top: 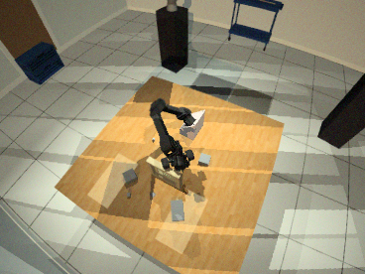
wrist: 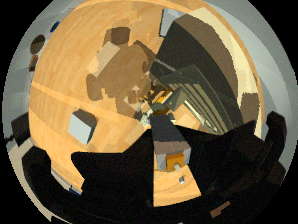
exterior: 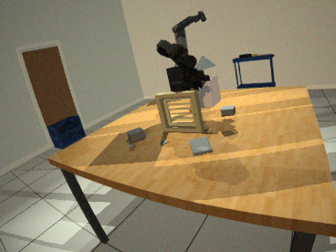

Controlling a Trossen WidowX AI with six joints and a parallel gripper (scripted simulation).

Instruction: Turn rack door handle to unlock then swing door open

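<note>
The pale rack frame (top: pixel 175 183) (exterior: pixel 162 116) stands upright on the table. Its slatted door (exterior: pixel 182 123) (wrist: pixel 202 107) appears in or close to the frame; a small gap cannot be ruled out. My gripper (top: pixel 177 162) (exterior: pixel 201 81) (wrist: pixel 162 131) is on the side of the rack away from the exterior camera. It is shut on the dark grey door handle (wrist: pixel 169 131), which lies between the fingers in the wrist view. The gripper is rolled relative to the frame, whose top runs diagonally there. The handle's exact angle is unclear, and the arm hides it in the top and exterior views.
Grey blocks lie around the rack: one (top: pixel 130 177) (exterior: pixel 136 134) to its left, one (top: pixel 204 159) (exterior: pixel 228 110) to its right, and a flat one (top: pixel 178 210) (exterior: pixel 201 146) in front in the exterior view. A pinkish-white box (exterior: pixel 211 93) stands behind, near the arm.
</note>
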